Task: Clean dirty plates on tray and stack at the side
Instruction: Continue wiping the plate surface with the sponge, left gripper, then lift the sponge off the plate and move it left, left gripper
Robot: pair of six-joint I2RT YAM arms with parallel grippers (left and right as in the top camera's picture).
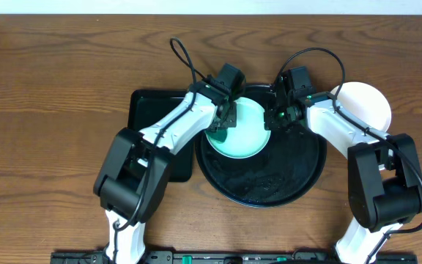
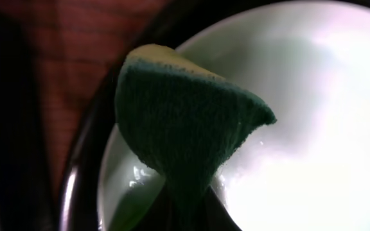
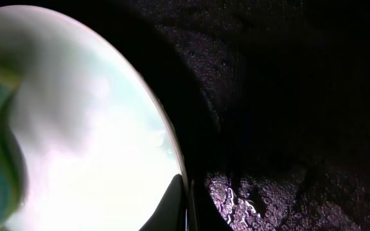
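Note:
A pale-mint plate (image 1: 242,132) lies in the back half of the round black tray (image 1: 291,183). My left gripper (image 1: 220,121) is shut on a green sponge (image 2: 185,122) and holds it over the plate's left part (image 2: 313,109). My right gripper (image 1: 275,117) is shut on the plate's right rim (image 3: 178,186); the plate (image 3: 88,128) and the wet tray floor (image 3: 288,128) show in the right wrist view. A white plate (image 1: 365,103) sits on the table to the right of the tray.
A rectangular black tray (image 1: 149,110) lies to the left of the round tray, partly under my left arm. The table (image 1: 50,110) is brown wood.

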